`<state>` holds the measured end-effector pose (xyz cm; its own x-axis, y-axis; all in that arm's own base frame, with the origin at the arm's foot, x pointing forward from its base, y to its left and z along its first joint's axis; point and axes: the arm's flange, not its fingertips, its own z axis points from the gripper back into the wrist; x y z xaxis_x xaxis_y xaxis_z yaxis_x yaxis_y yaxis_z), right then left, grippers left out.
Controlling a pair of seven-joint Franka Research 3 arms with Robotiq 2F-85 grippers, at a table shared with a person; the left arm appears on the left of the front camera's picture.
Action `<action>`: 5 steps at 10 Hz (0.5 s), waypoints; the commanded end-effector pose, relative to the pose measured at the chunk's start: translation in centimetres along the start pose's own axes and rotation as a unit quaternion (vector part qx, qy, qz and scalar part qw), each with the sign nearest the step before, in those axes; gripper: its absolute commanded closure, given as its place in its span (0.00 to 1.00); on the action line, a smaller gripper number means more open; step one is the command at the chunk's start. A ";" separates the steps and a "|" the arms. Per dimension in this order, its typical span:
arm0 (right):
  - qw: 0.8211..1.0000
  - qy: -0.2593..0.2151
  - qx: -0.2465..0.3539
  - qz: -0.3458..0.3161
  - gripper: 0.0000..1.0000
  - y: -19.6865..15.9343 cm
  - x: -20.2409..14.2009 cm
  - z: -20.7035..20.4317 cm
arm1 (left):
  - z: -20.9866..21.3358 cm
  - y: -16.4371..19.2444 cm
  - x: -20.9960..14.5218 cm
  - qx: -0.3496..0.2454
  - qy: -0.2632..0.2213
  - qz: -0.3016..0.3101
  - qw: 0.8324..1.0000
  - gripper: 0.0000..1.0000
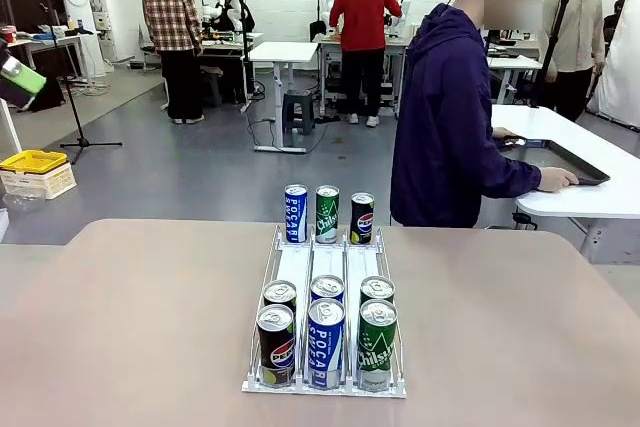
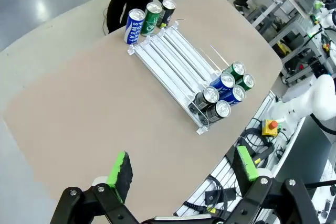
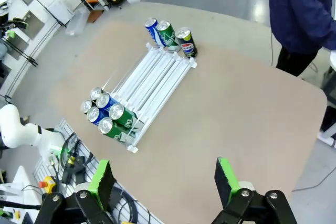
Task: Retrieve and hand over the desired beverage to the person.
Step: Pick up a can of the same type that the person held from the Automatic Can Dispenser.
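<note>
Front view: nine aluminium drink cans are stood along the white three-lane wire rack on the beige counter, six at its near end and three at its far end. The person in a navy hooded jacket is turned aside beyond the rack.

Left wrist view: the left claw is held spread and empty, well apart from the rack.

Right wrist view: the right claw is likewise gaping and empty.

Nothing is judged done: choosing, grasping and handover are all left.

bright even overhead light, barely any shadow cast on the table, glare spots seen on the grey floor, wrist views bent fisheye-style at the edges, front view sharp
</note>
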<state>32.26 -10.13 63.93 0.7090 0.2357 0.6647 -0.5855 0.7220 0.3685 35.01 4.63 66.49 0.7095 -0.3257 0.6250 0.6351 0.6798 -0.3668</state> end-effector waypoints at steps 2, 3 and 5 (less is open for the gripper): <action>1.000 -0.003 -0.006 -0.007 0.00 -0.3 -0.1 0.5 | -0.3 -0.3 0.6 -0.004 0.005 -0.012 1.000 0.00; 1.000 -0.003 -0.006 -0.007 0.00 -0.3 -0.1 0.5 | -0.3 -0.3 0.6 -0.004 0.005 -0.012 1.000 0.00; 1.000 -0.003 -0.006 -0.007 0.00 -0.3 -0.1 0.5 | -0.3 -0.3 0.6 -0.004 0.005 -0.012 1.000 0.00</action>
<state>31.98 -10.91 64.14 0.7174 0.2180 0.6617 -0.5607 0.7443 0.3627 35.24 3.77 66.57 0.7071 -0.3427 0.6186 0.6415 0.6789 -0.3571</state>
